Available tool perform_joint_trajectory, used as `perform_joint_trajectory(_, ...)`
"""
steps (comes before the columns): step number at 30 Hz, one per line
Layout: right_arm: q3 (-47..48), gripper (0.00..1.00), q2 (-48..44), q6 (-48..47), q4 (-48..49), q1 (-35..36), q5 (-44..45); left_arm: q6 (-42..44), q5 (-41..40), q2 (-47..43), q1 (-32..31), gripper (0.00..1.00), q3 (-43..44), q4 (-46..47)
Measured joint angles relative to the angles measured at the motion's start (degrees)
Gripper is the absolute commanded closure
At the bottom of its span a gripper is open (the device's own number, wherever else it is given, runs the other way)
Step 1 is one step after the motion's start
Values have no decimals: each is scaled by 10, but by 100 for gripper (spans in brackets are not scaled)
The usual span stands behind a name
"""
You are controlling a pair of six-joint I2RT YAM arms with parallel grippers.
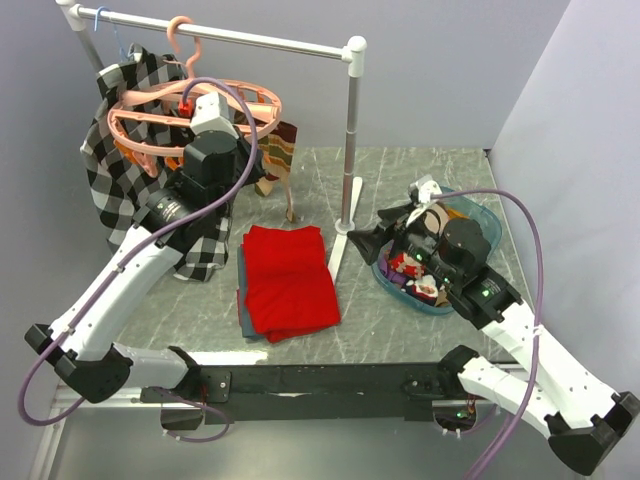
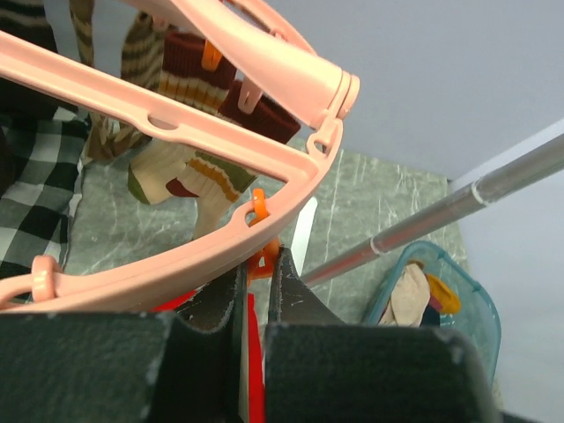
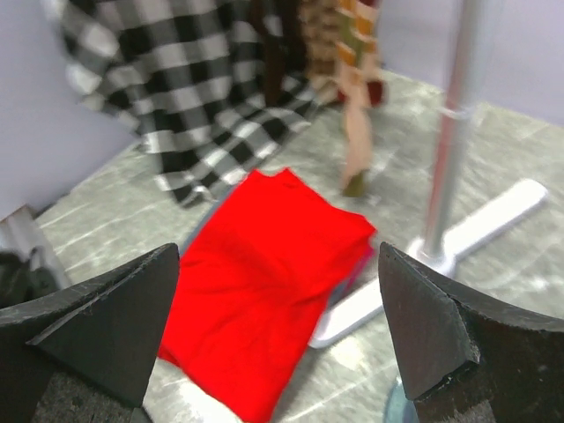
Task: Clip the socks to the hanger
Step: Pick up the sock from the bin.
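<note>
The salmon-pink hanger (image 1: 150, 120) hangs by its hook from the rail at the back left. Its ring (image 2: 176, 256) crosses the left wrist view. Brown and cream striped socks (image 2: 189, 176) dangle from its clips, also visible from above (image 1: 280, 150). My left gripper (image 2: 258, 264) is raised to the ring's underside and is shut on an orange clip (image 2: 260, 257). From above, my left gripper (image 1: 205, 108) sits at the ring's front right edge. More socks (image 1: 415, 275) lie in the blue basket (image 1: 480, 215). My right gripper (image 1: 385, 232) hovers open at the basket's left side, holding nothing (image 3: 278, 264).
A folded red cloth (image 1: 288, 278) lies mid-table, and is in the middle of the right wrist view (image 3: 264, 282). A black-and-white checked shirt (image 1: 120, 170) hangs at the left. The white rail stand's post (image 1: 350, 140) and foot (image 3: 493, 211) stand between the cloth and the basket.
</note>
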Motion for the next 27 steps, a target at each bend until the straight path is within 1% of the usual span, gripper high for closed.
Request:
perform_joint_trajectory(4,30,0,24,7,-56,-3,82,0,13,1,2,99,0,-6)
perform_joint_trajectory(7,42,0,52,25,-111,-34,143,0,17,1,2,99,-2,-6)
perform_joint_trajectory(10,38,2,94,58,-159,-90,176,0,19,1,2,99,-5,-6)
perform_joint_trajectory(11,34,4,106,67,-168,-107,184,1,19,1,3,99,-6,-6)
perform_joint_trajectory(14,27,5,150,94,-193,-162,202,1,21,1,3,99,-8,-6)
perform_joint_trajectory(15,28,9,169,102,-198,-178,210,1,22,1,3,99,-8,-6)
perform_joint_trajectory(17,28,12,204,109,-204,-193,221,1,24,1,3,99,-8,-6)
perform_joint_trajectory(18,28,17,220,113,-208,-196,224,1,25,1,3,99,-8,-6)
perform_joint_trajectory(19,28,19,236,117,-213,-197,224,1,26,1,3,99,-8,-6)
perform_joint_trajectory(20,26,24,248,119,-217,-198,223,2,28,1,3,99,-8,-6)
perform_joint_trajectory(21,21,26,255,123,-216,-198,220,2,29,1,3,99,-8,-6)
perform_joint_trajectory(24,-9,37,259,135,-218,-198,197,2,35,1,3,99,-9,-5)
perform_joint_trajectory(25,-16,37,260,138,-221,-198,188,3,39,1,3,99,-10,-5)
perform_joint_trajectory(26,-25,44,264,143,-223,-198,175,4,42,1,3,99,-12,-5)
perform_joint_trajectory(27,-30,45,267,146,-224,-198,167,5,44,1,3,99,-12,-5)
